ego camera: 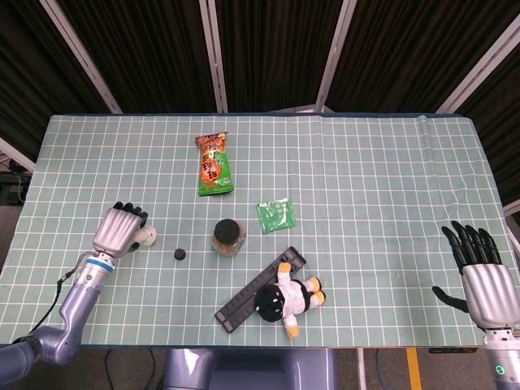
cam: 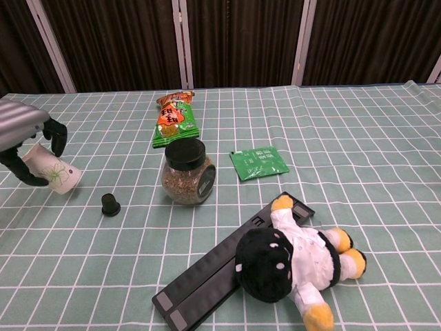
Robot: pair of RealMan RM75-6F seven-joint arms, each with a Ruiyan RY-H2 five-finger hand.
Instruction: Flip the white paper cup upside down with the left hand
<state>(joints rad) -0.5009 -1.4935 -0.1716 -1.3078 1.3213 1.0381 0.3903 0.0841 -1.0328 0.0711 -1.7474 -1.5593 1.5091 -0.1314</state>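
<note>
The white paper cup [cam: 54, 172] with a green leaf print is tilted, its base pointing down and to the right. My left hand [cam: 24, 138] grips it from the side, fingers curled round its upper part. In the head view the left hand [ego camera: 120, 229] sits near the table's left side, and only the cup's end [ego camera: 147, 236] peeks out to its right. My right hand [ego camera: 479, 272] hangs at the front right corner, fingers spread, holding nothing.
A small black cap [cam: 110, 204] lies just right of the cup. Beyond it stands a dark-lidded jar [cam: 187, 173], with a snack bag [cam: 176, 121] behind and a green sachet [cam: 259, 163] to the right. A plush toy [cam: 293, 265] lies on a black bar [cam: 207, 276] in front.
</note>
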